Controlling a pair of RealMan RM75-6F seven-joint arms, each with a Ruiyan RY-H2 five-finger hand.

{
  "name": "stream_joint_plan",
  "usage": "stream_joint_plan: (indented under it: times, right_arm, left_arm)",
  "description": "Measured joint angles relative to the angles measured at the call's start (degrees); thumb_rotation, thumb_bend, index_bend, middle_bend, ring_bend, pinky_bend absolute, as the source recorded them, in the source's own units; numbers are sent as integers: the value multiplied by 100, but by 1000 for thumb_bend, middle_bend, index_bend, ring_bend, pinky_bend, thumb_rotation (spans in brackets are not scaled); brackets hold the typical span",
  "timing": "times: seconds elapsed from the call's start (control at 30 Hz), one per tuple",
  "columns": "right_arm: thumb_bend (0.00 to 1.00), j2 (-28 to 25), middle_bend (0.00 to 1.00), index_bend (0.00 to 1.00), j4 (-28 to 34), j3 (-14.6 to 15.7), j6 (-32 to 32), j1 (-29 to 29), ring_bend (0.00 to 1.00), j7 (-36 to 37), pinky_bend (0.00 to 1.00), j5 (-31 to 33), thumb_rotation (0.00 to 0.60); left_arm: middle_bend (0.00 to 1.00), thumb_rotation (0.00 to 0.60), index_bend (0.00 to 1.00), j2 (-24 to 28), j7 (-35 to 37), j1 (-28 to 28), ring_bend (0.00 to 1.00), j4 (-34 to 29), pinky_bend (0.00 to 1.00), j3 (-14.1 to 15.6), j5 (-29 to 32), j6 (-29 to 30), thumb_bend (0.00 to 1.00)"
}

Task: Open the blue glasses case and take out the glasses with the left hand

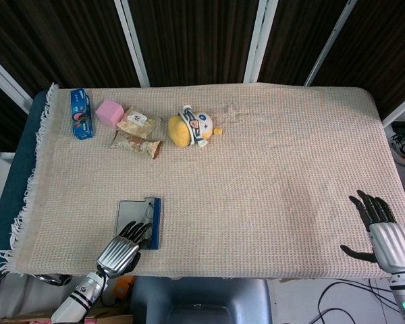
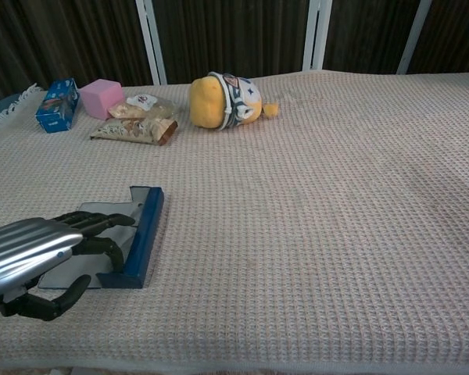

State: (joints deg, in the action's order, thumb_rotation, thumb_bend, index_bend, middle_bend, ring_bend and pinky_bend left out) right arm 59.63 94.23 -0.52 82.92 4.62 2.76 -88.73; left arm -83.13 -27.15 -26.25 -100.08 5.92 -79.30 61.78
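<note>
The blue glasses case (image 1: 140, 223) is lying near the front-left edge of the desk (image 1: 270, 169), with its grey flat face up and a blue raised wall along its right side; the left hand (image 1: 121, 251) is reaching over its near end, fingers (image 2: 102, 223) curled down onto the grey face, though I cannot tell whether they are actually gripping the case or only resting on it; the right hand (image 1: 385, 236) is hovering at the front-right corner, fingers spread and holding nothing.

The case is looking like a stiff, light shell, probably smooth enough to be skidding on the woven cloth when pushed; so pinning it down while taking anything out would likely be helping; the case is already open, its grey inside showing, though which side is hinging cannot be told. A faint wire-like shape is showing on the grey face in the head view, too small to call it glasses; any glasses would be thin and fragile, and better taken by the bridge or frame than by the lenses.

No writing is readable on the case; the blue box (image 1: 81, 113) at the far left is carrying printed graphics, but the lettering is too small to read; the snack packets (image 1: 136, 133) likewise.
</note>
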Motion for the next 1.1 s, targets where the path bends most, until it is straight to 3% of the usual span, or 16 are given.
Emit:
stream_joint_plan:
  times: [0.47, 1.1]
  right_arm:
    - [196, -61, 0, 0, -10, 30, 93, -51, 0, 149, 9, -109, 600]
    - [196, -236, 0, 0, -79, -70, 410, -221, 0, 792, 12, -12, 600]
  left_arm:
    - [0, 600, 320, -305, -345, -84, 0, -190, 6, -84, 28, -166, 639]
    - [0, 600, 222, -1210, -737, -532, 0, 217, 5, -775, 866, -461, 640]
